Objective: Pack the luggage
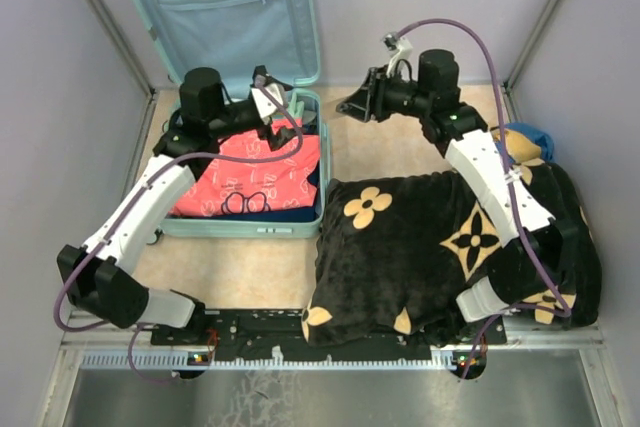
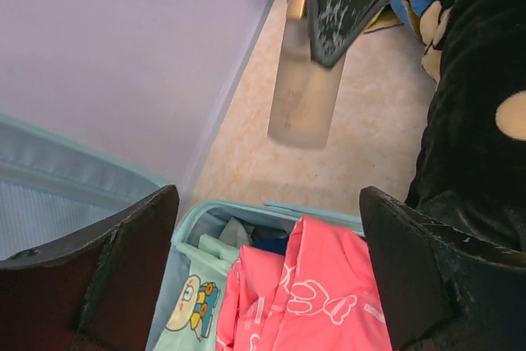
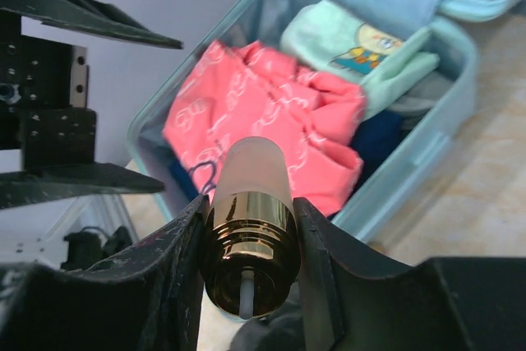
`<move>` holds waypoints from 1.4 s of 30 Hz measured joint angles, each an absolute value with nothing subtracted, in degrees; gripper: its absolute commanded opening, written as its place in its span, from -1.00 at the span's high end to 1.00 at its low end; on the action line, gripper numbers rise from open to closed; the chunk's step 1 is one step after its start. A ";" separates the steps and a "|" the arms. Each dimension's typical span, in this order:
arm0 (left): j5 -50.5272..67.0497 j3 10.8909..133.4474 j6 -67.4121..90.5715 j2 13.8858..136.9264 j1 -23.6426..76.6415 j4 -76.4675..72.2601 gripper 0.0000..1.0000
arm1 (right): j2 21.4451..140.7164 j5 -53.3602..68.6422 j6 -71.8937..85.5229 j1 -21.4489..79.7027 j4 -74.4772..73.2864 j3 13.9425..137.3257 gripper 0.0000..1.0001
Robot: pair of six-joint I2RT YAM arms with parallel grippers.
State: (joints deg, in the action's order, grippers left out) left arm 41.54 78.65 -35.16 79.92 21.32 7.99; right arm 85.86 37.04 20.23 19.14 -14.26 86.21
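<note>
Luggage point(image 1: 245, 230) open at far left, clothes point(image 1: 250, 172) already in — your right gripper point(image 1: 350, 105) clamps bottle point(image 2: 306, 96) near it, left gripper point(image 2: 269, 203) apart over clothes; bottle, maybe blanket point(image 1: 420, 247), not yet packed

Left arm point(image 1: 150, 197) stretched forward, elbow folded back by its base; left gripper point(image 2: 269, 203) jaws wide apart, holding nothing. Right arm point(image 1: 490, 169) bent forward and inward, wrist roughly level; right gripper point(image 3: 251, 228) clamped on frosted bottle point(image 3: 249, 172), seemingly at the collar

One luggage point(image 1: 215, 32), one blanket point(image 1: 420, 247), one bottle point(image 3: 251, 168), one pink garment point(image 1: 255, 179), one mint garment point(image 3: 349, 45).
</note>
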 measured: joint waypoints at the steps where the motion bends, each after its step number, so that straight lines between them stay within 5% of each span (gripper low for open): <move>1: 40.49 78.65 -36.45 79.92 22.74 8.16 -0.82 | 85.86 37.85 20.73 19.92 -14.06 85.82 0.91; 12: 35.53 80.86 -45.30 82.00 29.10 13.41 -0.39 | 85.76 41.74 24.03 25.04 -9.34 83.11 0.90; 21: 34.33 80.90 -43.44 82.39 31.48 15.51 0.22 | 85.71 41.93 25.56 25.63 -7.81 81.76 0.75; 23: 33.95 80.90 -42.09 82.41 31.53 15.44 0.40 | 85.71 41.85 25.67 25.63 -7.73 81.76 0.60; 26: 32.93 80.82 -39.86 82.37 31.53 15.25 0.63 | 85.73 41.80 25.82 25.63 -7.77 81.76 -0.05; 33: 32.71 78.00 -31.51 81.62 27.22 16.78 0.69 | 85.71 43.70 25.78 24.93 -6.13 81.97 -0.95; 42: 29.63 74.83 -17.32 81.60 1.37 23.31 0.66 | 86.21 44.05 21.10 18.06 -5.87 84.18 -0.98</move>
State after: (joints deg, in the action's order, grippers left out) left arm 29.63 74.83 -17.32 81.60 1.37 23.31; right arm 86.21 44.05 21.10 18.06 -5.87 84.18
